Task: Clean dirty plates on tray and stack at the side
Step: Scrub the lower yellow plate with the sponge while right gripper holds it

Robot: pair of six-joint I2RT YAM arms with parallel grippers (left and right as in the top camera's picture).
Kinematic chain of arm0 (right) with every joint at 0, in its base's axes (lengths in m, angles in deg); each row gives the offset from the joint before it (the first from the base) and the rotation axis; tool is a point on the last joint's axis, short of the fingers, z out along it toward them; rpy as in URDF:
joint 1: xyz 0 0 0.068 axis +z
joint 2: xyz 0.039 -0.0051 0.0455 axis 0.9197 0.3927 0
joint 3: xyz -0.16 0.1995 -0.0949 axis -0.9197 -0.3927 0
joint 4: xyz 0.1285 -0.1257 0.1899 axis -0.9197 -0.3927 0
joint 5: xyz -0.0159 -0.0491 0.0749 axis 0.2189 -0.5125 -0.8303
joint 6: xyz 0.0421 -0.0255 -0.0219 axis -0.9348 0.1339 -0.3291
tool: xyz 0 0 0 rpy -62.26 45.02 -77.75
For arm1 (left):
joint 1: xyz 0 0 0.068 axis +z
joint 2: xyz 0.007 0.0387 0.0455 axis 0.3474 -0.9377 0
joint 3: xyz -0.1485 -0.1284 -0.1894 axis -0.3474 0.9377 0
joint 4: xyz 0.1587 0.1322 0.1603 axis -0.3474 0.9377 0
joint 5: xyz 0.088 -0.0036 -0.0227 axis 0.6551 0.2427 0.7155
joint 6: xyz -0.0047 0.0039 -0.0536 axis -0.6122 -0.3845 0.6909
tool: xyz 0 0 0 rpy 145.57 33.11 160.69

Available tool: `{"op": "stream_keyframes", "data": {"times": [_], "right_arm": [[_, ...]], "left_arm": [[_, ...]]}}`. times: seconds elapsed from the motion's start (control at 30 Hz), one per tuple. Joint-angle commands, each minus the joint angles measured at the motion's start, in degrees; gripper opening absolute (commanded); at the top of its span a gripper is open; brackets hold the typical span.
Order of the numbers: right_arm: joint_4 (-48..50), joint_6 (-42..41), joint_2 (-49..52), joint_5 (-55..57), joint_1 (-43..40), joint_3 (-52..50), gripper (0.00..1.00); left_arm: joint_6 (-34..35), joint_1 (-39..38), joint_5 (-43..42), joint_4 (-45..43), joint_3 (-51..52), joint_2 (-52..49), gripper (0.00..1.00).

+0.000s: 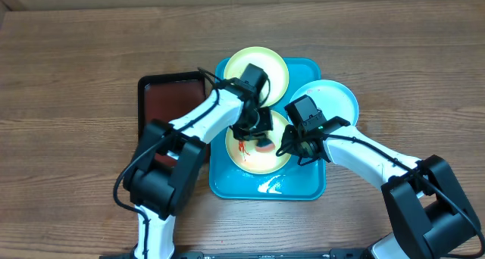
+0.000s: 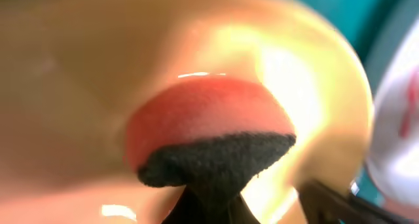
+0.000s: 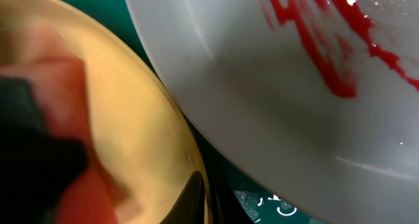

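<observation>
Three plates lie on the turquoise tray (image 1: 265, 185). One yellow-green plate (image 1: 235, 66) is at the far end and a light blue plate (image 1: 333, 100) overhangs the right rim. The near yellow-green plate (image 1: 250, 162) carries red smears. My left gripper (image 1: 258, 134) is shut on a red sponge (image 2: 209, 116) with a black pad, pressed onto this plate (image 2: 314, 86). My right gripper (image 1: 292, 147) is shut on the right rim of the same plate (image 3: 131, 119); its fingertips (image 3: 200, 191) pinch the edge. The light blue plate (image 3: 275, 99) shows a red smear.
A smaller black tray (image 1: 173, 100) with a brown-red inside lies left of the turquoise tray, touching it. Water drops glisten on the tray floor (image 3: 281, 207) near its front edge. Bare wooden table surrounds everything.
</observation>
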Motion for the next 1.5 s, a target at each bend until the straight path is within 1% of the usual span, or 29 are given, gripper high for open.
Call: {"op": "stream_keyframes", "data": {"times": [0.0, 0.07, 0.1, 0.17, 0.27, 0.4, 0.43, 0.63, 0.7, 0.77, 0.87, 0.93, 1.07, 1.1, 1.13, 1.17, 1.2, 1.23, 1.27, 1.37, 1.47], "right_arm": [[-1.3, -0.5, 2.6, 5.7, -0.8, -2.1, 0.04], [-1.3, -0.5, 2.6, 5.7, -0.8, -2.1, 0.04], [-1.3, -0.5, 2.6, 5.7, -0.8, -2.1, 0.04], [-1.3, -0.5, 2.6, 5.7, -0.8, -2.1, 0.04], [-1.3, -0.6, 2.6, 5.7, -0.8, -2.1, 0.04], [-1.3, -0.7, 2.6, 5.7, -0.8, -2.1, 0.04], [-1.3, -0.7, 2.6, 5.7, -0.8, -2.1, 0.04], [-1.3, -0.7, 2.6, 5.7, -0.8, -2.1, 0.04], [-1.3, -0.7, 2.6, 5.7, -0.8, -2.1, 0.04], [-1.4, -0.7, 2.6, 5.7, -0.8, -2.1, 0.04], [-1.4, -0.7, 2.6, 5.7, -0.8, -2.1, 0.04], [-1.4, -0.7, 2.6, 5.7, -0.8, -2.1, 0.04], [-1.6, -0.7, 2.6, 5.7, -0.8, -2.1, 0.04], [-1.6, -0.7, 2.6, 5.7, -0.8, -2.1, 0.04], [-1.6, -0.7, 2.6, 5.7, -0.8, -2.1, 0.04], [-1.6, -0.7, 2.6, 5.7, -0.8, -2.1, 0.04], [-1.6, -0.7, 2.6, 5.7, -0.8, -2.1, 0.04], [-1.6, -0.7, 2.6, 5.7, -0.8, -2.1, 0.04], [-1.6, -0.7, 2.6, 5.7, -0.8, -2.1, 0.04], [-1.6, -0.7, 2.6, 5.7, -0.8, -2.1, 0.04], [-1.6, -0.7, 2.6, 5.7, -0.8, -2.1, 0.04]], "left_arm": [[-1.8, -0.8, -1.3, 3.3, 1.7, -3.8, 0.04], [-1.8, -0.3, 5.9, 8.2, 0.2, -2.6, 0.04], [-1.8, 0.1, 12.0, 12.0, -1.3, -1.9, 0.04], [-1.6, 0.2, 19.9, 16.5, -3.1, -1.2, 0.04], [-1.9, 0.1, 26.8, 18.1, -4.5, -1.0, 0.04], [-3.1, -0.6, 36.7, 17.8, -4.0, -1.1, 0.04], [-3.1, -0.7, 37.6, 17.3, -3.7, -1.1, 0.04], [-3.1, -1.1, 33.8, 8.0, -1.6, -1.1, 0.04], [-3.1, -1.1, 30.4, 6.6, -1.6, -1.1, 0.04], [-2.8, -1.1, 24.2, 5.6, -1.6, -1.1, 0.04], [0.2, -1.1, 17.0, 5.9, -1.6, -1.1, 0.04], [0.4, -1.1, 13.5, 6.8, -1.6, -1.1, 0.04], [0.3, -0.6, 13.2, 10.8, -1.8, -0.3, 0.04], [0.3, -0.5, 13.6, 11.7, -1.8, 0.1, 0.12], [0.1, -0.5, 14.0, 12.5, -1.8, 0.8, 0.27], [-0.1, -0.4, 14.5, 13.2, -1.8, 1.5, 0.40], [-0.1, -0.3, 15.1, 13.6, -1.8, 2.1, 0.48], [-0.1, -0.3, 16.2, 14.0, -1.8, 3.1, 0.53], [-0.1, -0.3, 17.3, 14.1, -1.8, 4.0, 0.56], [-0.6, -0.3, 19.2, 13.3, -1.8, 6.9, 0.56], [-1.6, -0.3, 19.1, 11.3, -1.8, 7.7, 0.52]]}}
